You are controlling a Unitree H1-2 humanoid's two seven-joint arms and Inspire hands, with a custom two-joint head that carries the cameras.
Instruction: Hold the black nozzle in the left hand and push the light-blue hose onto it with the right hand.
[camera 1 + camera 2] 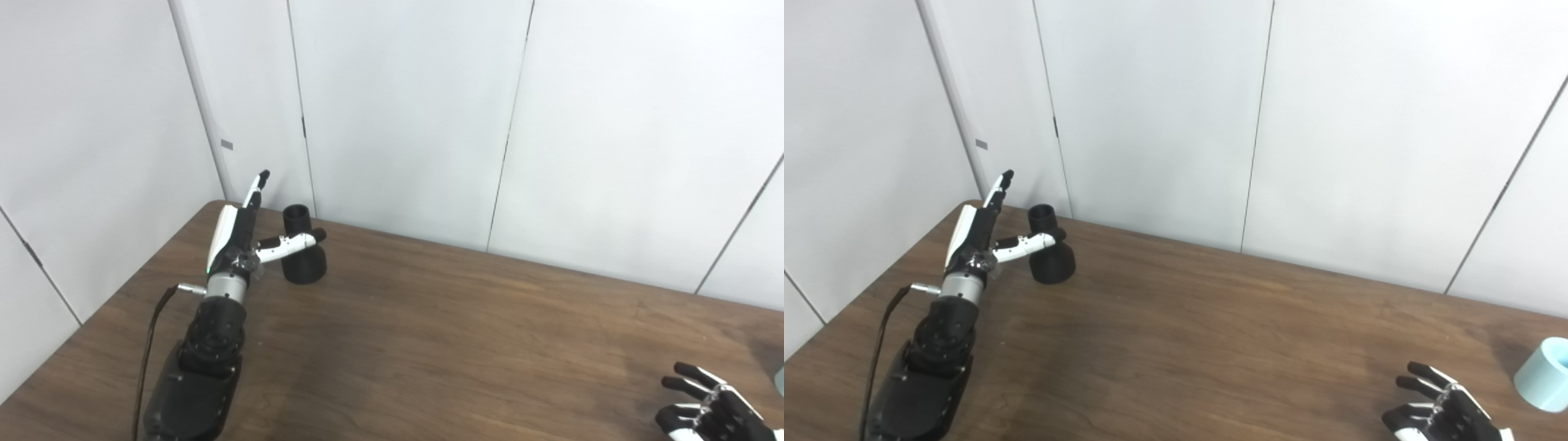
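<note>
Near the far left corner of the counter (pixel 429 318) stands the black nozzle (pixel 302 248), upright on its flared base with the narrow open collar on top. The left hand (pixel 245 229) is beside it, open, fingers stretched up and away toward the wall, the thumb reaching across the front of the nozzle's neck; whether the thumb touches it cannot be told. Nothing is gripped yet.

The light-blue hose (pixel 1545 373) lies at the right edge of the counter, only its open end showing in the right eye view. The right hand (pixel 1439 413) hovers at the near right corner, open with fingers spread and curled slightly, near the hose but apart from it and holding nothing.

The step in hand appears to be the reach for the nozzle. The next move likely calls for the left hand's fingers to close around the nozzle's neck so the collar stays exposed, while the right hand would have to shift toward the right edge to take the hose. A poor wrap could tip the nozzle.

The counter is dark brown wood grain, matte. Behind it stand plain white wall panels with thin dark seams.
</note>
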